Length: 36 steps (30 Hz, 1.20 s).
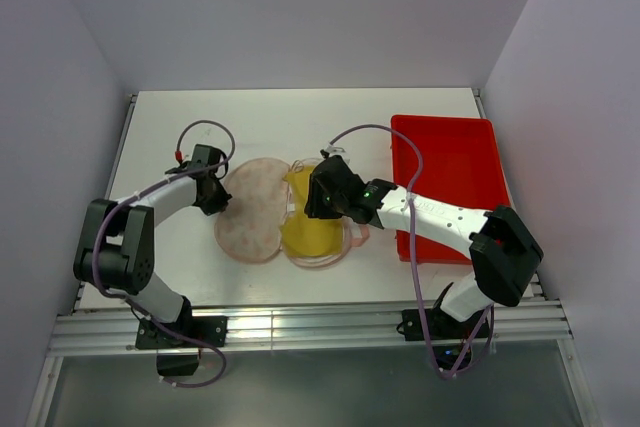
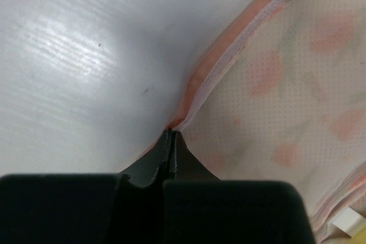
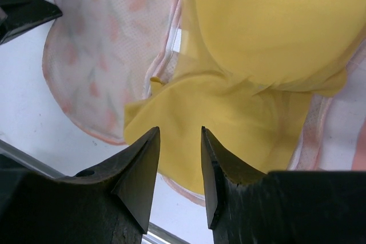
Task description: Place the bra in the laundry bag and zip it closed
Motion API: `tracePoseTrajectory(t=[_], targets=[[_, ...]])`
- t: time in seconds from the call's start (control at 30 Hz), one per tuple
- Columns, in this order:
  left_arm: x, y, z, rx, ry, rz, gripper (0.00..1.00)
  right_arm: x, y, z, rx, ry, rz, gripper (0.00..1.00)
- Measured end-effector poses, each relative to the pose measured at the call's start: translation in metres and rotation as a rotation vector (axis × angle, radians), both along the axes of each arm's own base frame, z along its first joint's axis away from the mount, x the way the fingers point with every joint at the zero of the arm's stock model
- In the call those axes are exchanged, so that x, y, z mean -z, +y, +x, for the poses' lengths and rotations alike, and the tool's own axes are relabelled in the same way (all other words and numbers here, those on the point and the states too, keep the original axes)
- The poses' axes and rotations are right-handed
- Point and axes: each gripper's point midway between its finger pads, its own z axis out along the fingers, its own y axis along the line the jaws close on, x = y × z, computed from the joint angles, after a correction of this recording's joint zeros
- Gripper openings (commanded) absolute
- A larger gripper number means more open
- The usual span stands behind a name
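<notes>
Seen from above, the laundry bag (image 1: 252,212) lies opened flat at mid-frame on the white bench (image 1: 300,122). The bra (image 1: 312,227) rests in its right half, and a red tray (image 1: 455,147) sits further right.

In my left wrist view, my left hand (image 2: 171,136) is pinched tight on the bag's pink zipper edge (image 2: 197,78).

In my right wrist view, my right hand (image 3: 179,136) hangs just above the bra, fingers slightly apart, gripping nothing.

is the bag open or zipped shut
Open. The bag lies spread in two halves, the bra uncovered on the right half; the left claw pinches the other half's rim.
</notes>
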Motion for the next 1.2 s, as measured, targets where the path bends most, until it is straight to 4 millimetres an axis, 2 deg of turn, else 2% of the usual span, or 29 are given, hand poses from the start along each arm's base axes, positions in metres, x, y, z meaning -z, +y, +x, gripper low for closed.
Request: tracePoseTrajectory(t=[0.2,0.57,0.93,1.2], targets=[[-0.017,0.003,-0.016,-0.028,-0.037,-0.02,0.0,0.001,-0.003,0.001,0.01,-0.003,-0.012,0.42],[-0.071,0.006,-0.025,-0.044,-0.173,-0.049,0.0,0.021,-0.003,0.008,0.024,0.027,-0.069,0.42],[-0.092,0.015,-0.04,-0.05,-0.189,-0.049,0.0,0.019,-0.009,0.036,0.075,0.01,-0.091,0.42],[-0.127,0.006,-0.03,-0.025,-0.253,-0.095,0.0,0.028,-0.002,0.048,0.079,0.014,-0.124,0.41]])
